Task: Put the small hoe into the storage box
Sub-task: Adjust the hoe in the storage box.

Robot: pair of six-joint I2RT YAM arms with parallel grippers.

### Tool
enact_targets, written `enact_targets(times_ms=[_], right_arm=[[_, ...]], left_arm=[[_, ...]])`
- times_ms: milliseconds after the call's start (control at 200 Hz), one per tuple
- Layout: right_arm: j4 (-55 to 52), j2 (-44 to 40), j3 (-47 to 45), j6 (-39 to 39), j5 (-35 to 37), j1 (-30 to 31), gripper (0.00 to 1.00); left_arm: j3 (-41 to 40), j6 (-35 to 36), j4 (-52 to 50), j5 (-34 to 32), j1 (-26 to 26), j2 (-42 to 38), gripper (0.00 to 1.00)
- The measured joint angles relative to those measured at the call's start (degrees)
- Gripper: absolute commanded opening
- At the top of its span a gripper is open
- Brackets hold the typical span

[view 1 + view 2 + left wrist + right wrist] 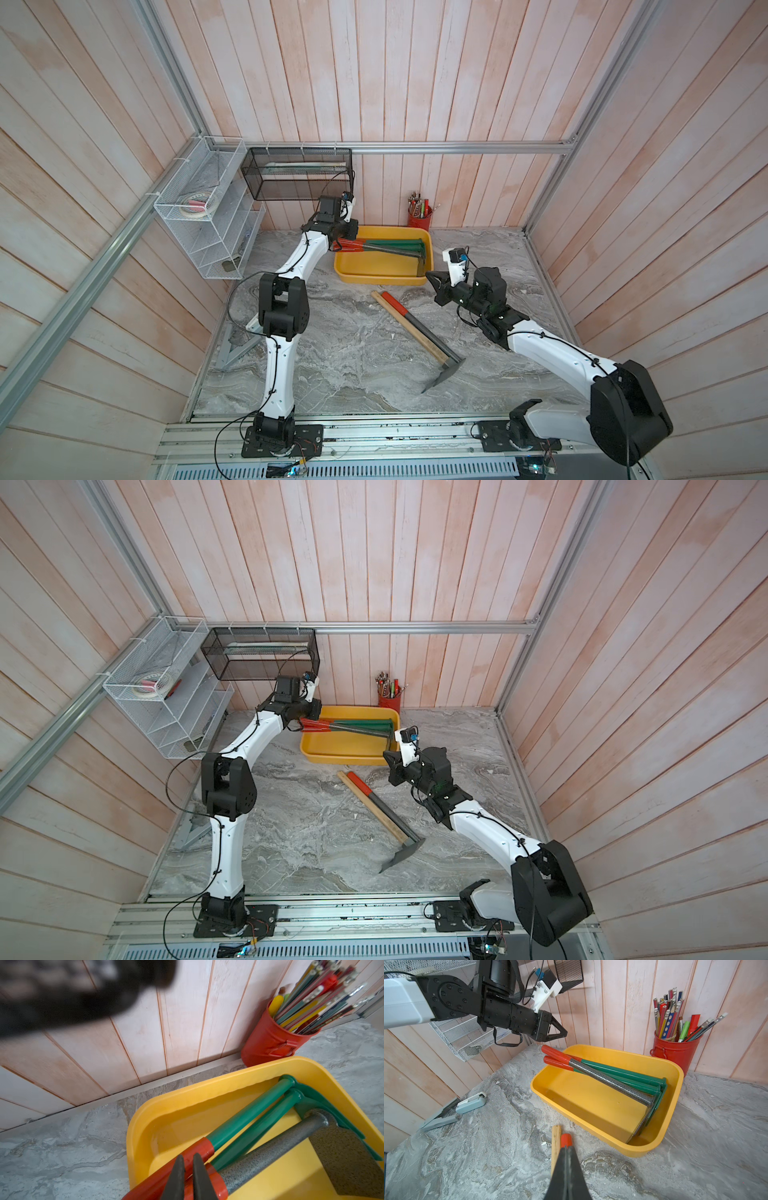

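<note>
One grey marbled counter carries everything; a white wire rack hangs on the left wall above its back left corner, and a black mesh basket hangs on the back wall beside the rack. The yellow storage box sits near the middle of the back edge. Inside it lie three hoes, heads at its right end and red grips propped on its left rim: two green-shafted hoes underneath and a grey-shafted small hoe across them. A fourth small hoe lies slantwise in the middle of the counter, outside the box; its red grip points toward the box and its blade toward the front right corner; a wooden stick lies right alongside it. The left pincer hangs just above the red grips at the box's left rim, fingers drawn almost together and holding nothing. The right pincer is near the box's front right corner, over the fourth hoe's grip end, fingers pressed together and empty. A red tin of pencils stands at the back edge behind the box; a grey stapler lies near the left edge below the rack.
</note>
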Motion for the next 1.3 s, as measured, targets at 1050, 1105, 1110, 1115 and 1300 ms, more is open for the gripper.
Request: enact_targets(times_ms=[1050, 1105, 1110, 1115, 1300], right_arm=[[1.6, 2.34, -1.9, 0.63, -0.26, 0.02, 0.0], [1.38, 3.39, -1.57, 0.76, -0.79, 0.02, 0.0], [1.36, 3.54, -1.51, 0.79, -0.83, 0.04, 0.0], [1.36, 3.65, -1.49, 0.79, -0.87, 0.04, 0.0], [0.2, 8.94, 2.03, 1.05, -2.03, 0.44, 0.0]], left_arm=[[-22.73, -2.27, 6.01, 0.79, 0.11, -12.28, 0.01], [-23.8, -2.54, 6.43, 0.96, 0.07, -12.96, 0.0], [-23.87, -2.58, 6.43, 0.96, 0.07, -13.03, 0.0], [-24.06, -2.62, 6.47, 0.98, 0.07, -13.14, 0.0], [-30.01, -3.93, 8.39, 2.01, -0.07, -16.41, 0.0]])
